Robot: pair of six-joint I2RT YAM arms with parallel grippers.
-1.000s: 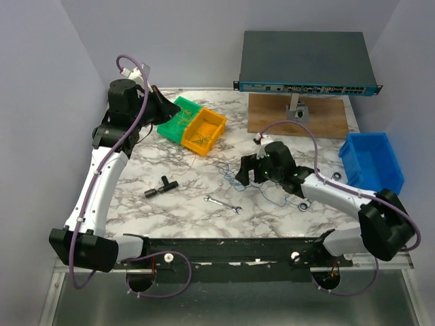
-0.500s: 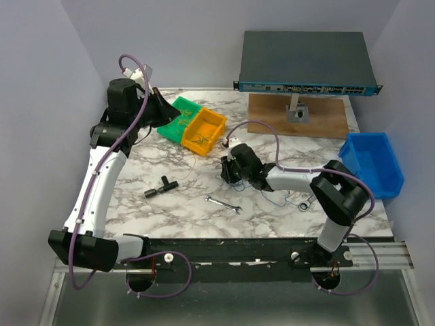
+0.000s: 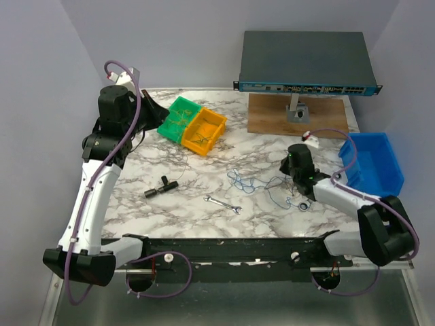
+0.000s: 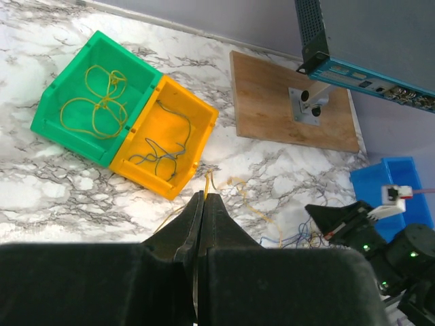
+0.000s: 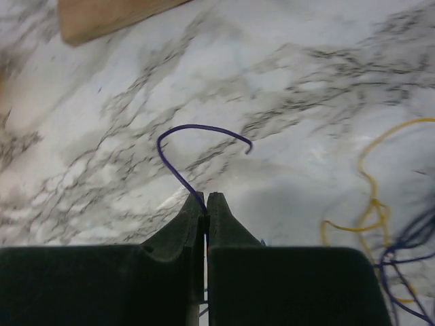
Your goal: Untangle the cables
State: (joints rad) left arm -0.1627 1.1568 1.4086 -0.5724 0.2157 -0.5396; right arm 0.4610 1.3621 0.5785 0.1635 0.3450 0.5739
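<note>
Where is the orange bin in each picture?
Top: the orange bin is left of middle near the back, touching the green bin.
Left wrist: upper left, again beside the green one.
Right wrist: not in it.
Shared landmark: the wooden board.

- Left gripper (image 4: 204, 198): raised, left of orange bin (image 4: 139, 178), fingers pressed together on yellow cable (image 4: 207, 182).
- Right gripper (image 5: 206, 198): low, well right of orange bin, pinching blue cable (image 5: 197, 127).
</note>
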